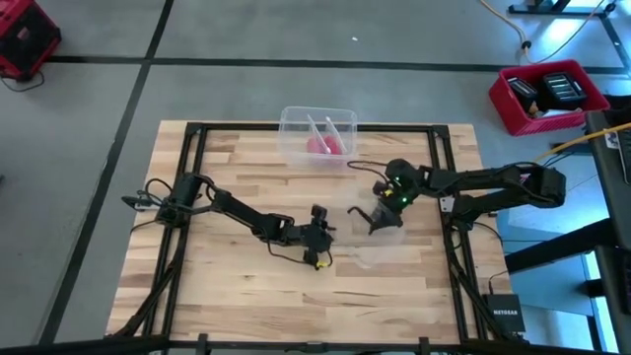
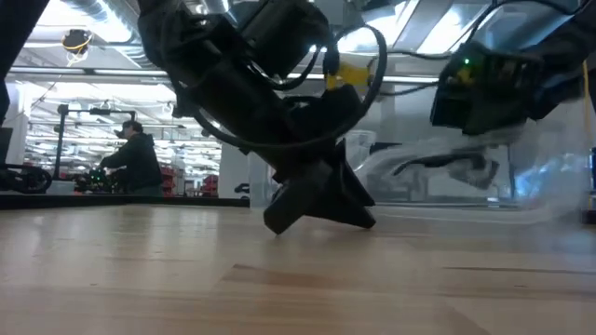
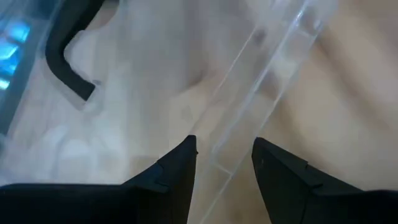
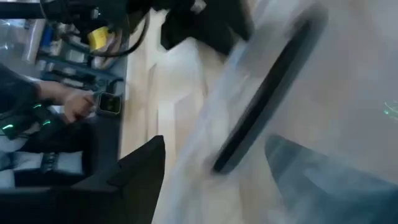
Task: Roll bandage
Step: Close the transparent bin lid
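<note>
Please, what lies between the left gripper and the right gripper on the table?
In the high view, between the left gripper and right gripper lies a clear lid.

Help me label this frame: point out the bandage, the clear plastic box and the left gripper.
bandage [image 1: 322, 145], high view, middle of the pink mass inside the box.
clear plastic box [image 1: 291, 122], high view, its rim at a far corner.
left gripper [image 1: 322, 234], high view, between its fingertips.

Clear plastic box [image 1: 317, 130] at far edge of wooden table [image 1: 227, 286]. Red crate [image 1: 545, 97] off table's far right corner, red case [image 1: 25, 44] off far left. Person [image 2: 136, 159] seated well behind table.
</note>
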